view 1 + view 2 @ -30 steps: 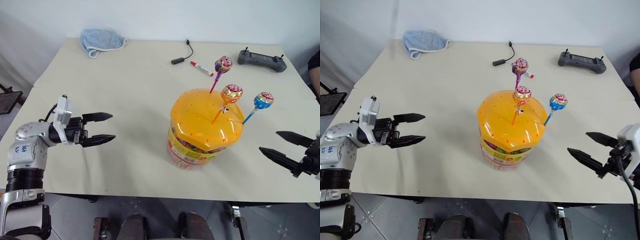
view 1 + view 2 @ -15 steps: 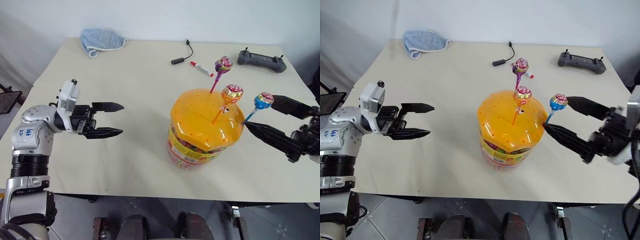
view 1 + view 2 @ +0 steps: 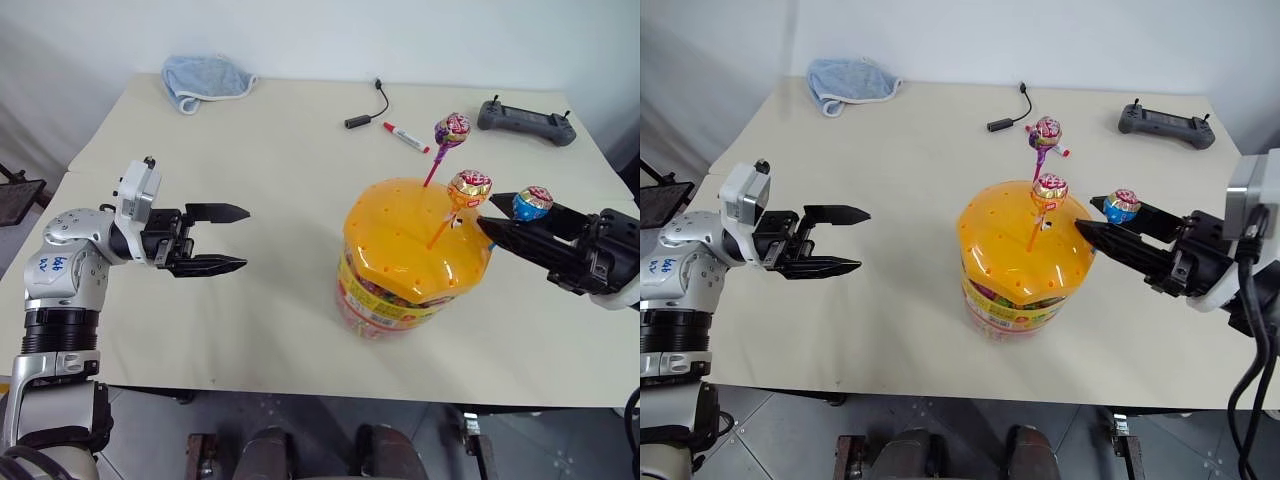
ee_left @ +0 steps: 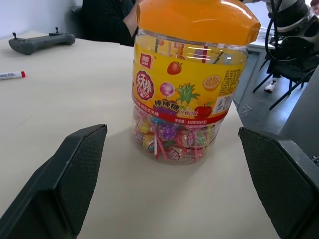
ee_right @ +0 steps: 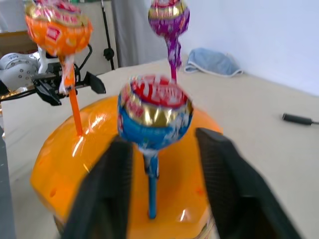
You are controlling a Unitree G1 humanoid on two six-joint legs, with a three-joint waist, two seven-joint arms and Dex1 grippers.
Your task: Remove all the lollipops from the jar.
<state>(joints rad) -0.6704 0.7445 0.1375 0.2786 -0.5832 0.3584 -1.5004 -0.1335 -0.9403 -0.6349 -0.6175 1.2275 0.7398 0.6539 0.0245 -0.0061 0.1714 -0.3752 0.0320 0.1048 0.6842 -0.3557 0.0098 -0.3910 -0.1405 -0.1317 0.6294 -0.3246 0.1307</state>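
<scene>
Lollipops [image 3: 470, 188] stand in the jar [image 3: 414, 252] right of frame centre: the left gripper [image 3: 228, 238] waits open at far left, while the right gripper [image 5: 159, 149], fingers narrowed around the blue lollipop [image 5: 154, 115]'s stick, should pinch firmly and pull straight along the stick.
</scene>
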